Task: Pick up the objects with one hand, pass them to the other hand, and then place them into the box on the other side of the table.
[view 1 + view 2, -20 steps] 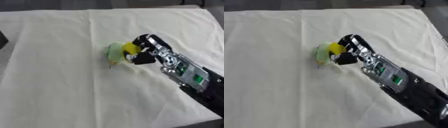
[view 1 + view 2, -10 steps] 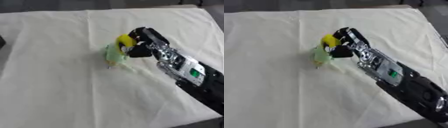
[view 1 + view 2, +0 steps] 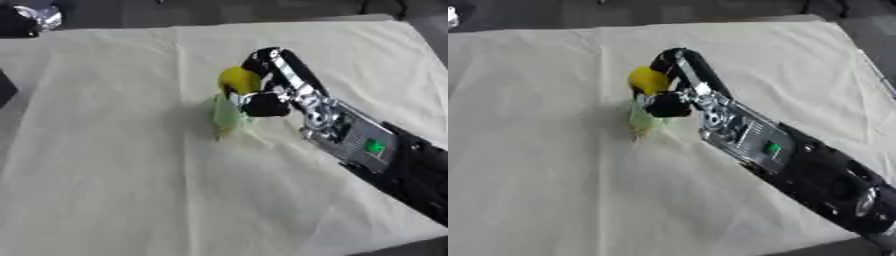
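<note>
Pale cream cloth [image 3: 114, 175] covers the whole table, creased in long soft folds, with a dark floor showing beyond its far edge. Near the middle of the cloth, slightly toward the far side, sits the task's object [image 3: 229, 102]: a light green body with a rounded yellow top; what it is cannot be made out. Its lower tip appears to be just at the cloth, and the body leans a little.

From the lower right corner the right arm [image 3: 798, 165] reaches in diagonally, black with a silver section bearing a small green light. At its end the right hand [image 3: 677, 82] is grasping the green-and-yellow object, with dark fingers [image 3: 262, 57] curled over the yellow top and the thumb [image 3: 667, 106] pressed against it from the near side.

Part of the left hand also shows at the top left corner of the left eye view.
</note>
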Robot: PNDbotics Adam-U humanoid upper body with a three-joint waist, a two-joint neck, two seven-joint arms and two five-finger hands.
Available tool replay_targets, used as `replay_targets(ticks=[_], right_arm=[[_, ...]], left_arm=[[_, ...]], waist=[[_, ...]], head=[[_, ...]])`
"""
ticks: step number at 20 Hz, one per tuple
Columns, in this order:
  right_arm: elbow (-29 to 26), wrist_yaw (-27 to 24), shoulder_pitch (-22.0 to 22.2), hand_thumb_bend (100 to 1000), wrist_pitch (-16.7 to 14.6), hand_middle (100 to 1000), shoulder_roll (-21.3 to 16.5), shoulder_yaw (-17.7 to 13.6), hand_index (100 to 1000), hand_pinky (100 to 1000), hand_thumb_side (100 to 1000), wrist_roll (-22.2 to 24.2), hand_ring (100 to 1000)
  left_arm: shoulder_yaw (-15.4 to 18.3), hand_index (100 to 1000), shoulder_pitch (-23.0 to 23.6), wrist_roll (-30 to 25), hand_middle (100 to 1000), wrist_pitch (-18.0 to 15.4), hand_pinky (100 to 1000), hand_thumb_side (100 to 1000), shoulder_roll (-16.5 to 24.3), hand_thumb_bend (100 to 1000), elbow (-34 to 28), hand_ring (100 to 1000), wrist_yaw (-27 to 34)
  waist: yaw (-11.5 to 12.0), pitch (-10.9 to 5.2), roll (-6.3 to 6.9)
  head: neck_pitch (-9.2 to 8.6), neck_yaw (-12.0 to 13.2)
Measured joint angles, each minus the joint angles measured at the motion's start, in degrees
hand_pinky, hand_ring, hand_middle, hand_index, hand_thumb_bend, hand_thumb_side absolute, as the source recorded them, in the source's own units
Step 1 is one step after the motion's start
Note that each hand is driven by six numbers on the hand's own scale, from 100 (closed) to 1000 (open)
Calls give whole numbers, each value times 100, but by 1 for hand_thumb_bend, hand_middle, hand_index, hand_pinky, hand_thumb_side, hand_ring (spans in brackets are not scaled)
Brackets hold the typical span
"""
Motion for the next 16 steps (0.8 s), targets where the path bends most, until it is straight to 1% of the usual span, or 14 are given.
replay_targets(ticks=[4, 8, 10, 16], right_arm=[[-1, 362, -100, 259, 21, 451, 5, 58, 523, 362, 100, 115, 525], [-3, 689, -194, 257, -1, 452, 26, 124, 524, 365, 100, 245, 526], [-3, 830, -224, 256, -12, 452, 45, 140, 524, 366, 100, 303, 526], [-5, 1289, -321, 256, -156, 455, 121, 171, 528, 380, 100, 469, 532]], left_arm=[[-195, 760, -91, -256, 746, 280, 831, 588, -127, 405, -52, 722, 86], [-340, 760, -205, -447, 746, 488, 832, 627, -293, 397, -64, 721, 150], [-409, 761, -249, -528, 747, 587, 833, 630, -388, 397, -67, 721, 202], [-564, 767, -338, -732, 752, 801, 840, 678, -628, 407, -104, 725, 313]], waist=[[49, 0, 7], [99, 0, 7], [105, 0, 7], [153, 0, 16]], head=[[-1, -15], [-1, -18], [-1, -26], [-1, -65]])
